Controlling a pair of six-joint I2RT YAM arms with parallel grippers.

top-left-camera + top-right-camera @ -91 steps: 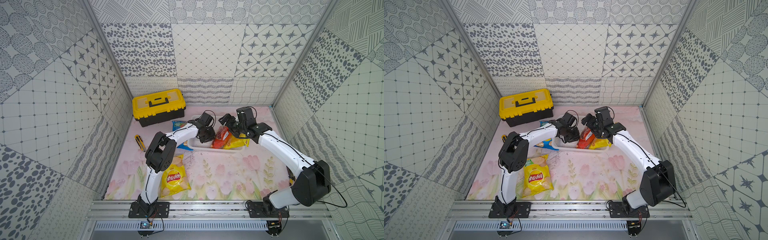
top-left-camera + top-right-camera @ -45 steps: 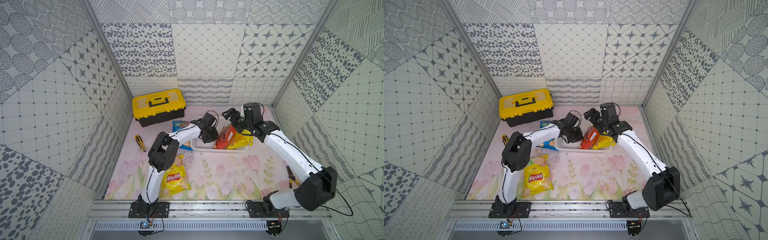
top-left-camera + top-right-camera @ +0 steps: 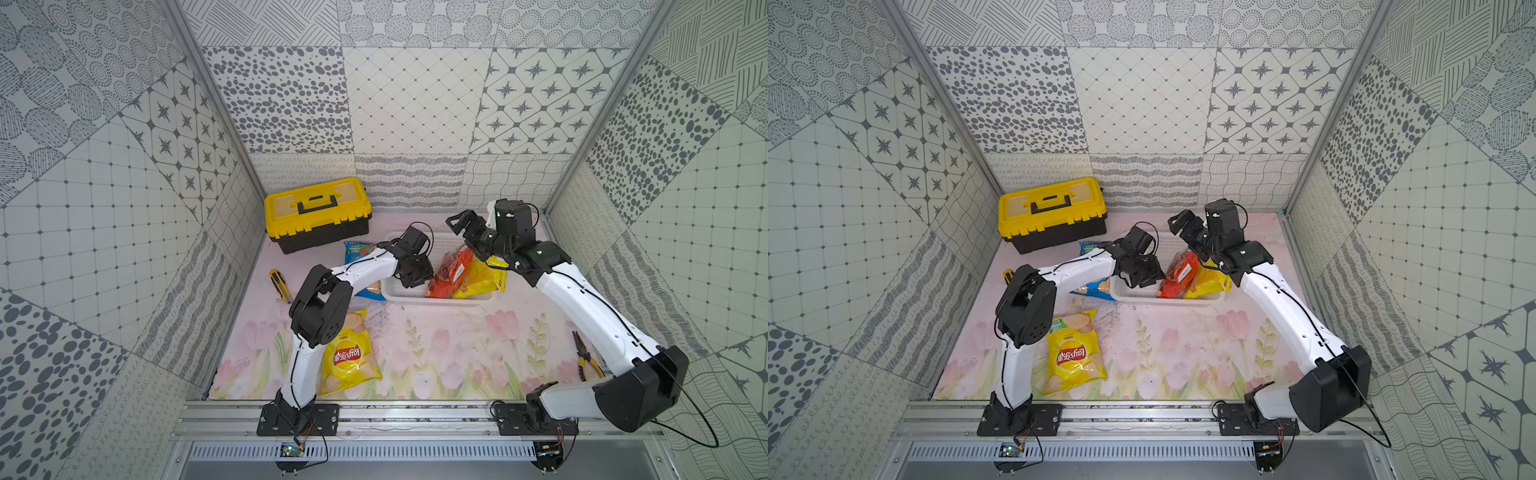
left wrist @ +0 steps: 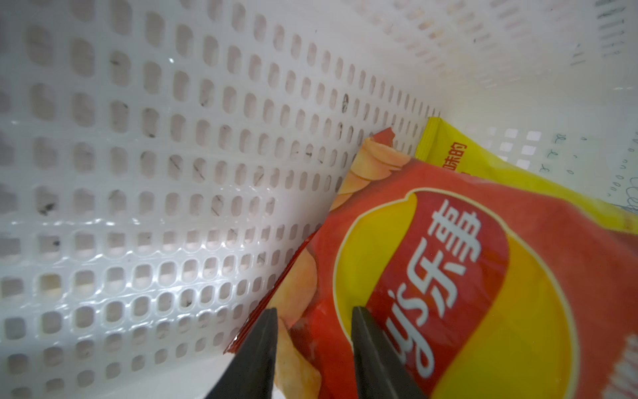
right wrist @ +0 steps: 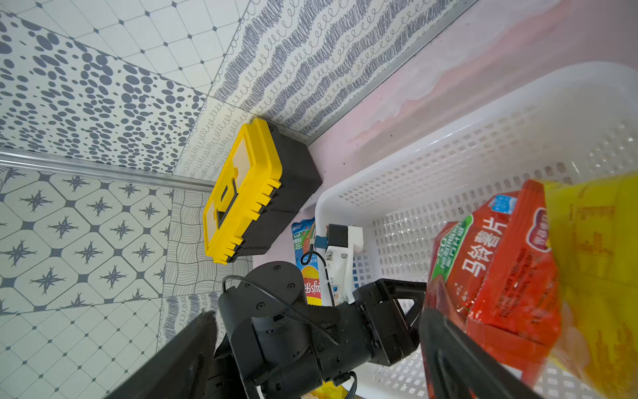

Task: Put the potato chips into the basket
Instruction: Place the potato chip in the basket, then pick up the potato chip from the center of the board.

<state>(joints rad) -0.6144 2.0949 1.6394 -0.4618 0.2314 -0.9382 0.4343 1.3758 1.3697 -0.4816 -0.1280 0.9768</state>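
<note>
Left gripper is down inside the basket, which sits toward the worktop's back edge, about midway along it. Fingers are partly apart with the red bag corner seam lying in the gap. I read that as a release, not a pinch, but pad contact isn't visible. Red bag stands on edge in the basket's right half, leaning on the yellow bag, whose corner looks to poke over the right-end rim. To finish cleanly: spread the fingers fully first, then lift straight up with no sideways drift. One finger looks to be on each side of the seam, so a sideways move could hook it and drag the bag out. If the red bag tips, I want it falling into the empty left half, not over the front wall. Right gripper hangs above the basket's back rim, jaws wide, holding nothing, clear of the lift path. Two to go by my count: the blue bag, flat on the worktop just beside the basket's left end and partly under the left forearm, and the loose yellow bag near the front-left corner. Toolbox in the back-left corner isn't in the way.
</note>
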